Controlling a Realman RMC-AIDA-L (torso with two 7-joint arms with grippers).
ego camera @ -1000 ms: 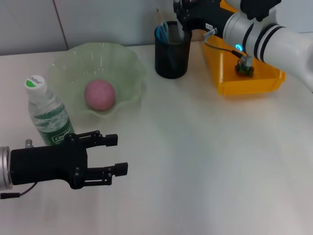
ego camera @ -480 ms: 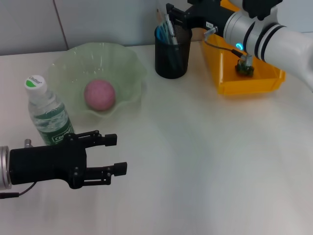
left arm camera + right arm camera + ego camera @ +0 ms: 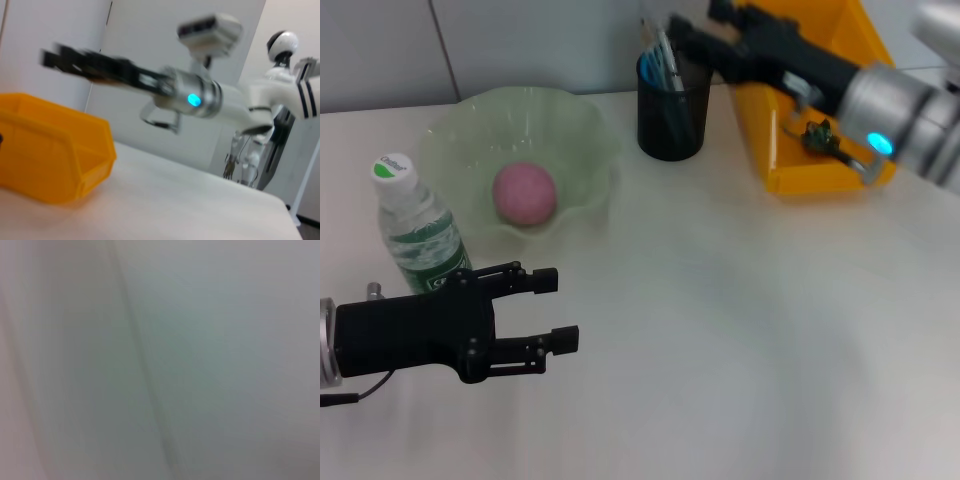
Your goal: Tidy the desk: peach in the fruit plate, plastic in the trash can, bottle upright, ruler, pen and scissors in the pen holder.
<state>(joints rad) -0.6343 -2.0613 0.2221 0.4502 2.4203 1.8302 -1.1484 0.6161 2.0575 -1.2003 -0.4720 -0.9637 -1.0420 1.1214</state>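
While my right gripper [image 3: 685, 30] is hanging just beside the rim of the pen holder [image 3: 671, 110], on its far right side, its fingers are spread, though they are smeared by motion. Landmark for everything is that pen holder: a black, cylindrical mesh cup, standing upright, with long thin items poking up out of its mouth, their long axes near vertical and leaning slightly away from my right arm. Just right of the holder, the yellow bin [image 3: 825, 165] is sitting, hard plastic with slanted walls and a small dark-green scrap inside. Left of the holder, the pale green fruit plate [image 3: 582, 125] with its wavy, glassy rim is cradling the round pink peach [image 3: 525, 194]. Farther left and nearer to me, the clear bottle [image 3: 417, 235] is standing upright, green-labelled and capped. My left gripper [image 3: 552, 310] is idling well apart from the holder, near the bottle, its fingers held moderately apart and empty. I judge my right arm far the nearer one for any further work at the holder.
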